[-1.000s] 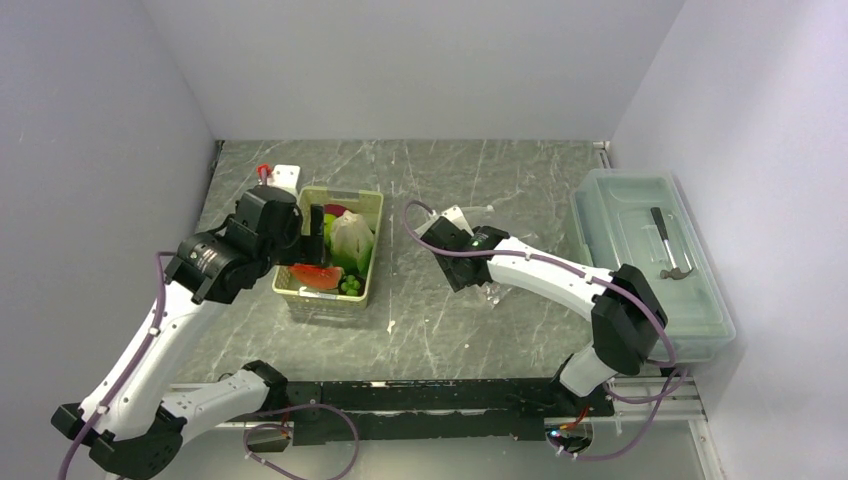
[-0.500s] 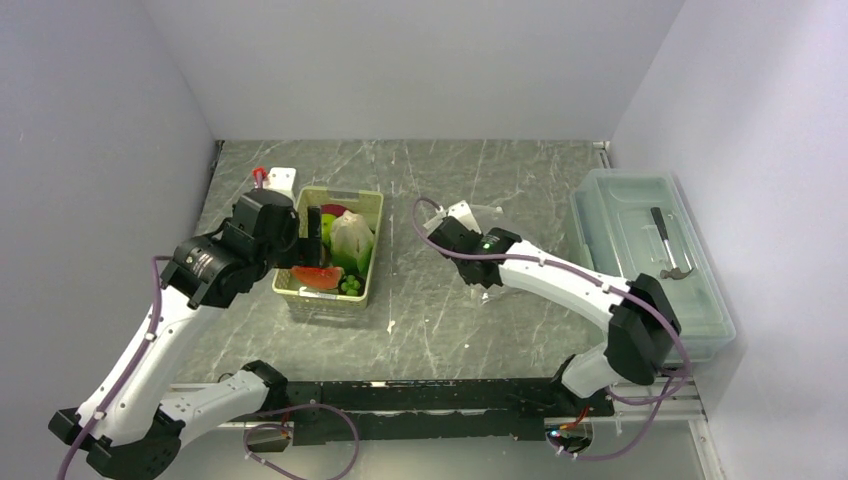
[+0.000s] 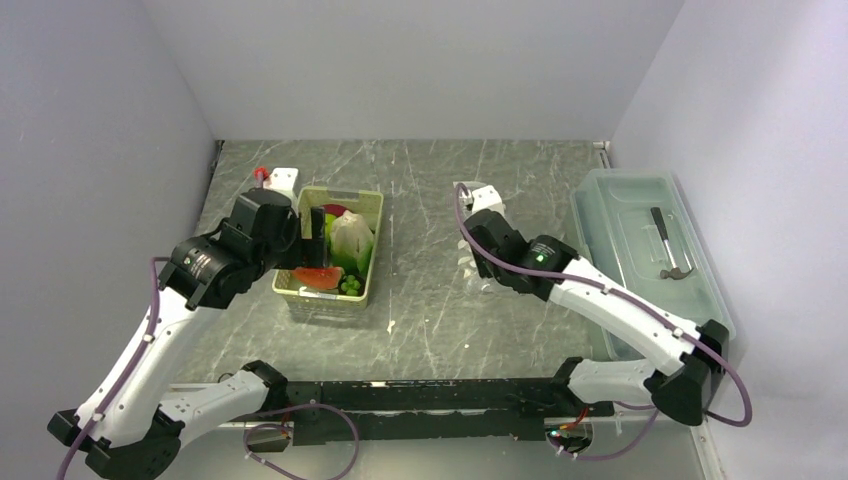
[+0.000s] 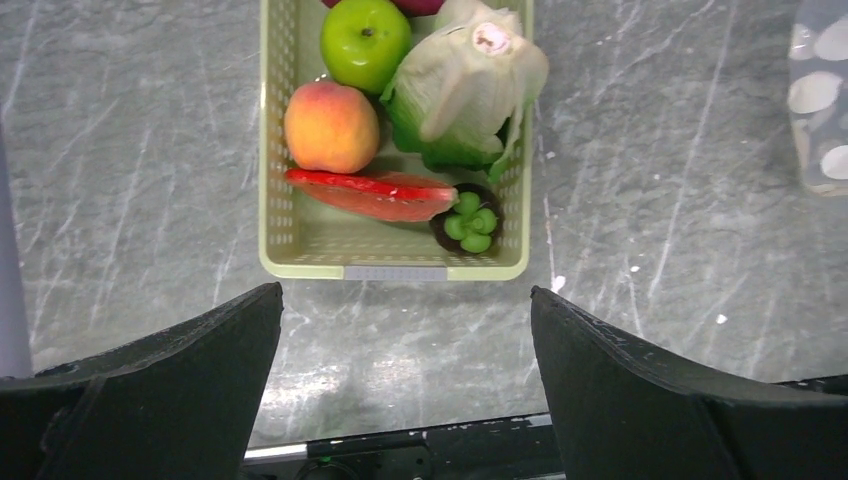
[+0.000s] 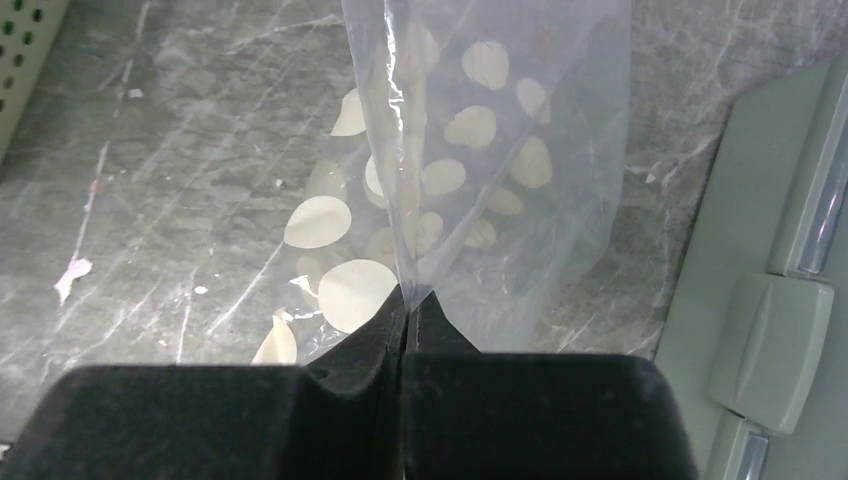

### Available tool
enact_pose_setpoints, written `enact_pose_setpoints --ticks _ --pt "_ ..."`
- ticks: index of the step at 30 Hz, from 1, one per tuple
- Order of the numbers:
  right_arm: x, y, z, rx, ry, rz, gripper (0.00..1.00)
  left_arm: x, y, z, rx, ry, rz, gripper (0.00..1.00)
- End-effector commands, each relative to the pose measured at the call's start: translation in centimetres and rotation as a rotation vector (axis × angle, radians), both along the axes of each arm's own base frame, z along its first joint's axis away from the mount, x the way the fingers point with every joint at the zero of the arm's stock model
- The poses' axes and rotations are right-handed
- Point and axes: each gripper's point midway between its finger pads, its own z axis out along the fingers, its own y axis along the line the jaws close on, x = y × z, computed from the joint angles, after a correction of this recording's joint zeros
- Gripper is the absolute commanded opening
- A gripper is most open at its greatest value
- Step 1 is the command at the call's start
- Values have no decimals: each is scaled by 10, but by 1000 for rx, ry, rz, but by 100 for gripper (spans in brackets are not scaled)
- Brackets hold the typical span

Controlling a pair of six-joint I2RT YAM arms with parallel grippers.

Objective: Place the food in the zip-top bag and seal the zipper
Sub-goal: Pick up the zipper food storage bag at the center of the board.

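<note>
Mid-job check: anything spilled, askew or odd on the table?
Nothing spilled: the food sits in the basket. The right gripper is shut on the dotted bag, creased along its middle. Only oddity: a small white scrap on the table off the basket's near-right corner.

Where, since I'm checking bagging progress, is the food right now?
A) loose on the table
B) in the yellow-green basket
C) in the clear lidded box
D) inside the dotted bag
B: the left wrist view shows the peach, green apple, lettuce, red slice and grapes all lying in the basket, while the dotted bag pinched by the right fingers shows no food.
</note>
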Motion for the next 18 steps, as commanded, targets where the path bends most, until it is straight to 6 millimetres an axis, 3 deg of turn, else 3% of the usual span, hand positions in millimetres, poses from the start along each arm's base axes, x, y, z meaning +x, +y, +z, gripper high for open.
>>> enact_pose_setpoints --ticks 1,5,18 --pt "1 16 41 129 -89 81 0 4 -20 27 -128 -51 -37 99" --pt "-6 26 60 199 -129 181 0 4 -34 30 -184 -36 -76 99" --pt "-50 46 90 294 -342 645 0 11 -74 40 -369 45 -133 99"
